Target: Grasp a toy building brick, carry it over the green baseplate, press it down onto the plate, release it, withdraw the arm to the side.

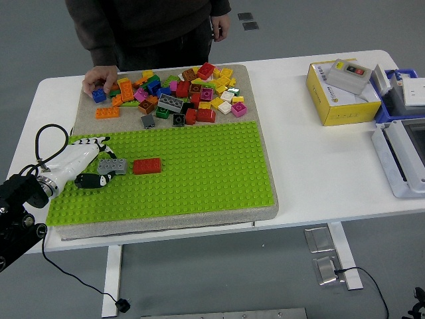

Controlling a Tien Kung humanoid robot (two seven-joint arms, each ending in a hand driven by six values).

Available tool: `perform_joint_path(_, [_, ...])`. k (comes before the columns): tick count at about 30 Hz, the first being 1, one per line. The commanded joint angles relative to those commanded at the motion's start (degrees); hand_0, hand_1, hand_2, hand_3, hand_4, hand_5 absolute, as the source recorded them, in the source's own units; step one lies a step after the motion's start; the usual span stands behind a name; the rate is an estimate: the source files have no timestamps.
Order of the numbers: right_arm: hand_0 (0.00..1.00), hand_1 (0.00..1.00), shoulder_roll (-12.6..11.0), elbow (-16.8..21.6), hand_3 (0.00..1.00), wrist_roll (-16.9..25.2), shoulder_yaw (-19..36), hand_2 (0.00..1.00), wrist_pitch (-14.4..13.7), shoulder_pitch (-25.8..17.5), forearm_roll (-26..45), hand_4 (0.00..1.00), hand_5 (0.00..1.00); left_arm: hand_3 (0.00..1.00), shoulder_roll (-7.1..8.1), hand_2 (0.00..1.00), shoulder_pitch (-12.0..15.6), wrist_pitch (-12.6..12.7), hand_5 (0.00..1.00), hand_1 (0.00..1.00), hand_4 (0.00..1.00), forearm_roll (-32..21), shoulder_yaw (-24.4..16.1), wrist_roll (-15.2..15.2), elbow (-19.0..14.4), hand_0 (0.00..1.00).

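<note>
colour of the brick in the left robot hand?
Grey brick, held over the baseplate; head view.
</note>
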Motion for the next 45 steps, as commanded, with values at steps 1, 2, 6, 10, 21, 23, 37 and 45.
perform_joint_path(1, [0.639,0.627,0.0,0.0,0.76,0.0,0.0,0.671,0.0,0.0,0.0,0.561,0.998,0.601,-0.25,0.998,-0.1,-0.1,0.213,0.998,0.595,-0.1,0.0,0.1,0.1,0.998])
perform_joint_path(2, [0.639,0.627,0.0,0.0,0.76,0.1,0.0,0.671,0.0,0.0,0.0,0.561,0.998,0.601,-0.46,0.998,-0.2,-0.1,0.213,0.998,0.595,-0.1,0.0,0.2,0.2,0.998])
perform_joint_path(6, [0.64,0.628,0.0,0.0,0.757,0.1,0.1,0.669,0.0,0.0,0.0,0.56,0.998,0.601,-1.34,0.998,-0.4,-0.2,0.213,0.998,0.594,-0.2,-0.3,0.5,0.6,0.998])
perform_joint_path(10, [0.64,0.627,0.0,-0.1,0.756,0.2,0.0,0.668,0.0,0.0,0.1,0.561,0.998,0.601,-1.81,0.998,-0.5,-0.3,0.213,0.998,0.595,-0.4,-0.3,0.7,0.8,0.998])
perform_joint_path(21, [0.64,0.628,0.0,-0.1,0.757,0.4,-0.1,0.667,0.0,-0.1,0.3,0.562,0.998,0.601,-2.3,0.998,-0.3,-0.6,0.216,0.998,0.598,-0.7,-0.7,1.0,1.0,0.998])
perform_joint_path(23, [0.64,0.628,0.0,-0.1,0.757,0.5,-0.1,0.667,0.0,-0.1,0.3,0.562,0.998,0.601,-2.31,0.998,-0.3,-0.6,0.216,0.998,0.598,-0.7,-0.7,1.1,1.0,0.998])
perform_joint_path(37, [0.64,0.627,0.0,-0.2,0.757,0.6,-0.1,0.666,0.1,-0.2,0.5,0.564,0.998,0.601,-2.35,0.998,-0.3,-1.4,0.219,0.998,0.602,-0.2,-0.7,2.6,0.8,0.998])
perform_joint_path(45, [0.64,0.627,0.1,-0.1,0.756,0.3,0.0,0.667,0.1,-0.2,0.1,0.565,0.998,0.601,-2.56,0.998,-0.2,-2.1,0.222,0.998,0.605,-0.8,-0.7,3.7,0.6,0.998])
